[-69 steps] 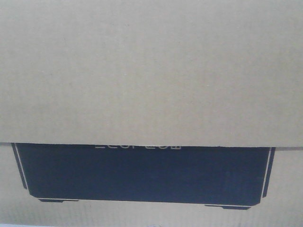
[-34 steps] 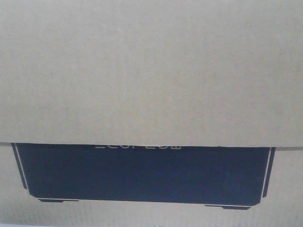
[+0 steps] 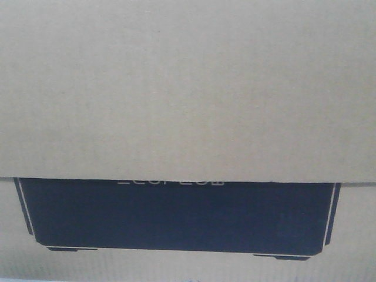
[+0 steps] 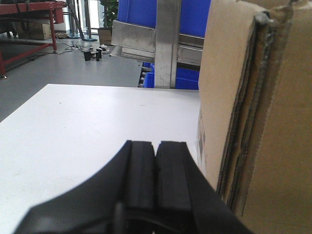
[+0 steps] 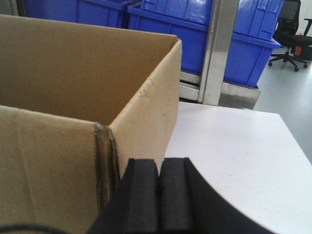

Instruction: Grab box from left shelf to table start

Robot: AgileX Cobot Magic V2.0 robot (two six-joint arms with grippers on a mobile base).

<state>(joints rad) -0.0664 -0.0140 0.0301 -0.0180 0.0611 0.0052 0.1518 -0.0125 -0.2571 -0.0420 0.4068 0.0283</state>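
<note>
The tan cardboard box [image 3: 188,88] fills the front view, its black printed panel [image 3: 176,214] low in the frame. In the left wrist view the box [image 4: 253,112] stands on the white table [image 4: 87,126], just right of my left gripper [image 4: 156,146], which is shut with nothing between its pads. In the right wrist view the open box [image 5: 73,97] sits left of my right gripper [image 5: 159,165], also shut and empty, beside the box's right wall over the table [image 5: 234,151]. The left shelf [image 4: 168,44], with steel upright and blue bins, stands behind the table.
Blue bins [image 5: 195,24] and a steel post [image 5: 219,48] line the rack behind the table. Grey floor, a red bench [image 4: 29,9] and small items lie far left. An office chair [image 5: 292,29] stands far right. The table's right edge [image 5: 292,136] drops to floor.
</note>
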